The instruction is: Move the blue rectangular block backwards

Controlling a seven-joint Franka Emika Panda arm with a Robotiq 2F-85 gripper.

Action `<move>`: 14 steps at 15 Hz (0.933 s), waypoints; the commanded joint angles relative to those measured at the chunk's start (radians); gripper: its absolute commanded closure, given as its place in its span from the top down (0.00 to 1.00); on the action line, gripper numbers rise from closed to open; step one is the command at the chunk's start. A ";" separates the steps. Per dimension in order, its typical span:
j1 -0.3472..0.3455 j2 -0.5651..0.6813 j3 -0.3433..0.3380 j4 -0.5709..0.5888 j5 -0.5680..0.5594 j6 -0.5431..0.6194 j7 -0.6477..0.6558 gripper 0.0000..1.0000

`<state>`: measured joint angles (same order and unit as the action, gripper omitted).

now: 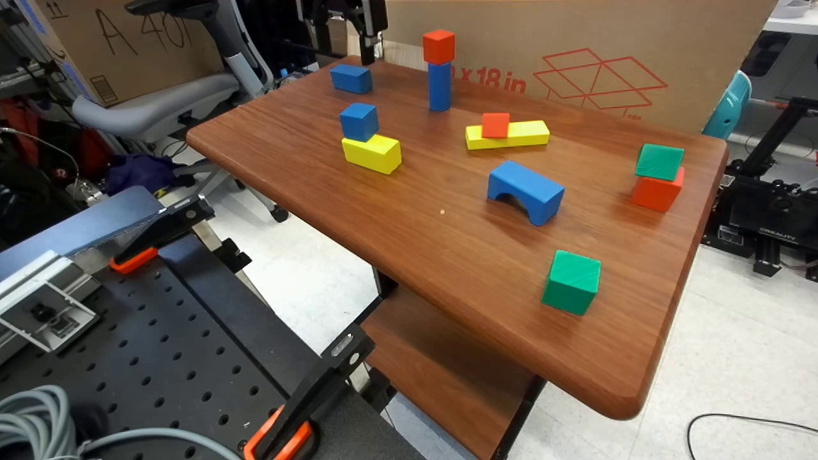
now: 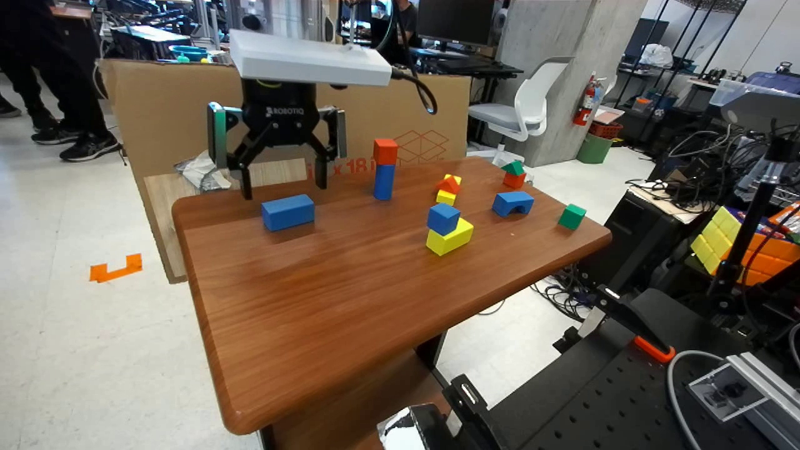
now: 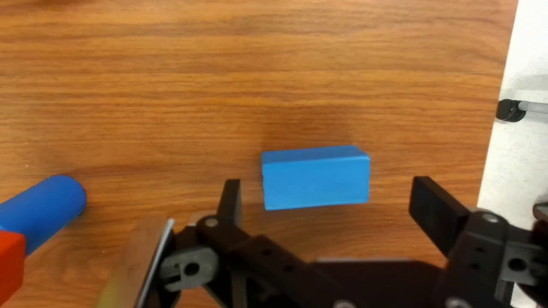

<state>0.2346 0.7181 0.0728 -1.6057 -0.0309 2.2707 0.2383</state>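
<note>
The blue rectangular block lies flat near the table's far end, and it shows in both exterior views (image 1: 351, 78) (image 2: 288, 213) and in the wrist view (image 3: 315, 182). My gripper (image 2: 284, 189) is open and empty, pointing down above the block and apart from it. In an exterior view the gripper (image 1: 346, 52) is partly cut off by the top edge. In the wrist view the gripper's fingers (image 3: 326, 188) stand wide, one off each short end of the block, with a gap on both sides.
A blue pillar (image 2: 384, 182) topped by a red cube (image 2: 385, 151) stands beside the block. A blue cube (image 1: 359, 122) sits on a yellow block (image 1: 372, 153). A blue arch (image 1: 526, 191) and other stacked blocks lie farther along. A cardboard sheet (image 1: 575, 38) stands behind the table (image 2: 325, 294).
</note>
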 commanded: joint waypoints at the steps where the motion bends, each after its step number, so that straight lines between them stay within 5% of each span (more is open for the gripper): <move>1: -0.010 -0.125 0.007 -0.087 0.039 -0.018 0.019 1.00; 14: -0.129 -0.421 -0.039 -0.458 0.060 -0.018 0.007 1.00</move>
<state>0.1224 0.3566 0.0432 -1.9648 0.0223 2.2528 0.2643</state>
